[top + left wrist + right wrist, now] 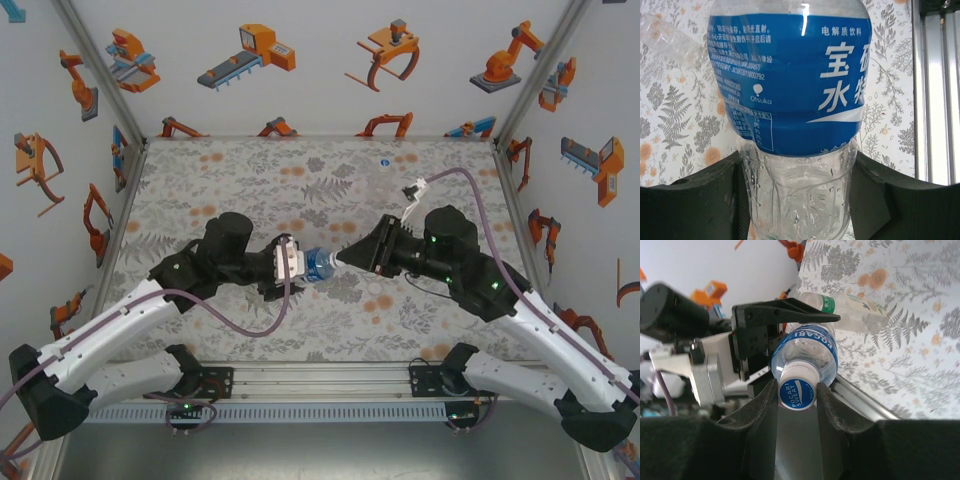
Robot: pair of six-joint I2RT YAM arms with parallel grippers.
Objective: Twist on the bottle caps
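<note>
we see right pincer [796,386] clenched on bottle cap [796,396], cap sitting on neck of blue-label bottle [807,347]. left pincer [796,180] grasps that bottle's body, holding it level above floral tabletop [300,170]. clear bottle [850,307] stands on tabletop beyond.

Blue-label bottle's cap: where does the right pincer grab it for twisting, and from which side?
Take the cap by its round side wall, fingers on opposite sides, coming end-on along the blue-label bottle. The left pincer holds that bottle lying sideways, cap toward the right pincer, so wrist roll should match the thread.
</note>
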